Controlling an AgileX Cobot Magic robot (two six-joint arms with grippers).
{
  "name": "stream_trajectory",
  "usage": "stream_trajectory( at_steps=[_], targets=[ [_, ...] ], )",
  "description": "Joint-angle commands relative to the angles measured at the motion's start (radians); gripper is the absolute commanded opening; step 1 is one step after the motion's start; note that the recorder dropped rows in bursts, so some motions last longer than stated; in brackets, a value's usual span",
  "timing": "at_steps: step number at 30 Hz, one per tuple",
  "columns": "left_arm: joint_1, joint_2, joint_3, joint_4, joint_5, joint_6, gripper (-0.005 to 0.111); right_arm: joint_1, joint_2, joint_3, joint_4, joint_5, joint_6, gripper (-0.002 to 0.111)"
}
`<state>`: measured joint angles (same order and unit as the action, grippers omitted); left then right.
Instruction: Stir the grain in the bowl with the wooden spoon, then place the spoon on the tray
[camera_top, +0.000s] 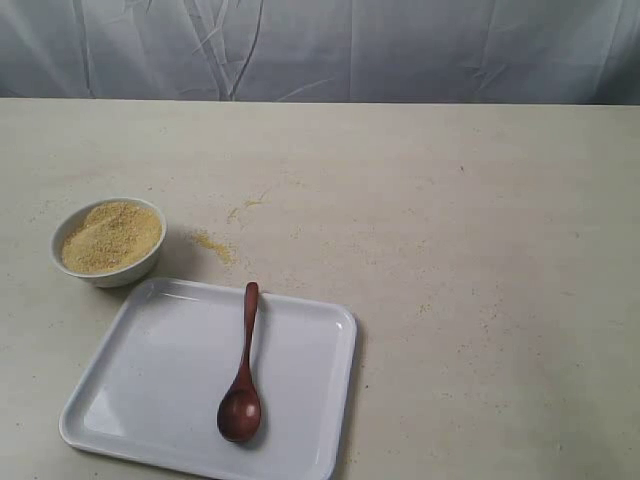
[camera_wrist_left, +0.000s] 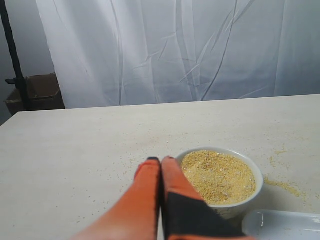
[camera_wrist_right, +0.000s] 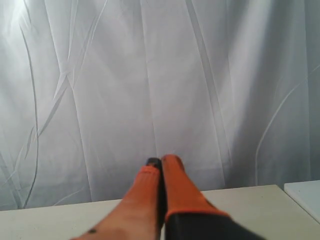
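One wooden spoon (camera_top: 243, 372) lies on one tray (camera_top: 150, 380) beside one bowl (camera_top: 118, 276) of grain (camera_top: 112, 238), left and right jaws pressed together.

We see a pale beige surface (camera_top: 480, 220) backed by a creased white curtain (camera_top: 400, 50); past its edge (left wrist view only) stand a black pole (camera_wrist_left: 12, 50) and a brown box (camera_wrist_left: 45, 90).

Left tool (camera_wrist_left: 160, 161): two orange fingers (camera_wrist_left: 145, 200) pressed flat together along their whole length, with only a thin dark seam between them. Their tips are dark, and one finger has a black patch near its base. They reach straight ahead of the wrist, toward twelve o'clock, holding nothing. Right tool (camera_wrist_right: 161, 160): the same pose, fingers closed against each other, empty, pointing ahead toward twelve o'clock, roughly level.
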<state>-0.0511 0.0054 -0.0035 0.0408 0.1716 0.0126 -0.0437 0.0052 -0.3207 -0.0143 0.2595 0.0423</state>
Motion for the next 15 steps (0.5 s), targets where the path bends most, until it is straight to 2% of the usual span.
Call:
stream_trajectory(
  at_steps=[1, 12, 15],
  targets=[
    [-0.001, -0.005, 0.004, 0.001, -0.009, -0.002, 0.000, -0.006, -0.005, 0.067, -0.002, -0.002, -0.001, 0.000],
    [-0.001, -0.005, 0.004, 0.001, -0.009, -0.002, 0.000, -0.006, -0.005, 0.321, -0.002, -0.002, -0.001, 0.000],
    [-0.001, -0.005, 0.004, 0.001, -0.009, -0.002, 0.000, -0.006, -0.005, 0.321, -0.005, 0.043, -0.001, 0.000]
  ],
)
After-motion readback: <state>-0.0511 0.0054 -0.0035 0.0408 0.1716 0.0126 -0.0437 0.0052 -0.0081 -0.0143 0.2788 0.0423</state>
